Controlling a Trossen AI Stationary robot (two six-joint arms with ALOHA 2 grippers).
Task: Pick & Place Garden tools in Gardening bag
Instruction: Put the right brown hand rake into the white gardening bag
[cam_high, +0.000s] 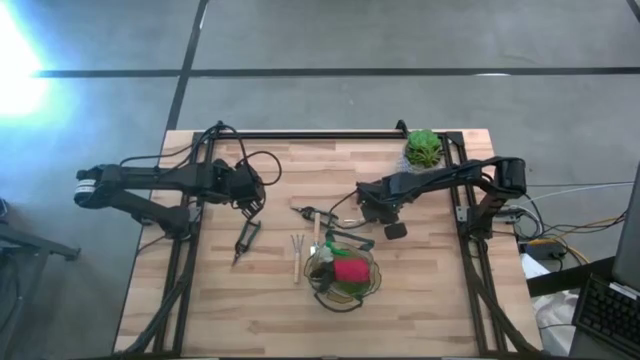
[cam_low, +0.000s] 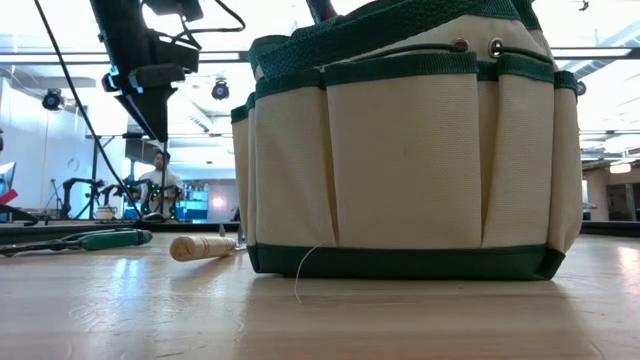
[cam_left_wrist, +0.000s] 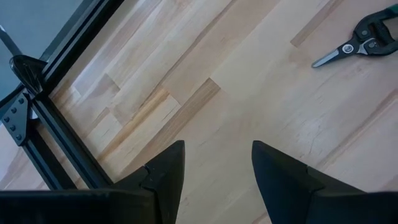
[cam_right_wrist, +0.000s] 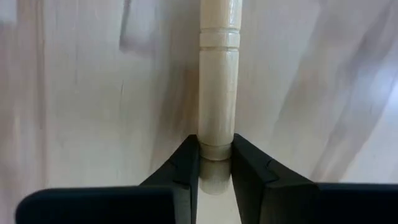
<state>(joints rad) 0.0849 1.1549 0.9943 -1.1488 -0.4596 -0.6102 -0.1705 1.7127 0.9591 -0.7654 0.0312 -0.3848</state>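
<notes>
bag (cam_low: 405, 150) top cropped, wooden handle (cam_right_wrist: 219, 81) far end cut off

Khaki gardening bag (cam_high: 343, 274) stands upright holding a red item (cam_high: 351, 269); fork (cam_high: 297, 256) and pruners (cam_high: 245, 240) lie beside it.

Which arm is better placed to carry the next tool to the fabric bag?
The right arm: its end effector is shut on a pale wooden tool handle near the khaki fabric bag. The left end effector is open, empty.
</notes>
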